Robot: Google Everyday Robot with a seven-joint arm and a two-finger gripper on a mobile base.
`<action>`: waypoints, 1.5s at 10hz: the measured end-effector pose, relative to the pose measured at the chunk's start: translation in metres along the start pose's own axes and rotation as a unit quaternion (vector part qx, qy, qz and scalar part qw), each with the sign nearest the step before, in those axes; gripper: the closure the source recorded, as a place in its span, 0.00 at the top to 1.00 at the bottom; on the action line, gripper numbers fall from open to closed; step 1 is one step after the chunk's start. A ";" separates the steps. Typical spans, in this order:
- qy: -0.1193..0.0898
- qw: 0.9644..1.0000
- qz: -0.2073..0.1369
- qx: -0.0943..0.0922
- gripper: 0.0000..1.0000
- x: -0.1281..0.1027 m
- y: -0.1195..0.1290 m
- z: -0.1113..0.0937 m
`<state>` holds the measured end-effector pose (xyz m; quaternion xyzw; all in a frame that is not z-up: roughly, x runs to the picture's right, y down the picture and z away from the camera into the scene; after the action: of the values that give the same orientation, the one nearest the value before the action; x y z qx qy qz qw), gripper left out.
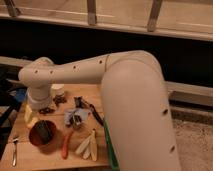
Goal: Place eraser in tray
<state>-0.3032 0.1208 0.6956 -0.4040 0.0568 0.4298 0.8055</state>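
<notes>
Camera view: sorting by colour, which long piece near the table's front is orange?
The stick beside the red bowl; the pieces right of it are pale yellow. The gripper hangs behind the bowl.
</notes>
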 end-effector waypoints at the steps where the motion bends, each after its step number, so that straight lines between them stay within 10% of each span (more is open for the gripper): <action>1: 0.004 1.000 -0.001 0.004 0.80 -0.002 0.003 0.011; 7: 0.032 0.999 0.013 -0.017 0.80 -0.005 0.010 0.073; 15: 0.035 0.999 0.012 -0.031 0.80 -0.007 0.019 0.083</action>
<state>-0.3427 0.1798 0.7431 -0.4429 0.0767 0.4268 0.7847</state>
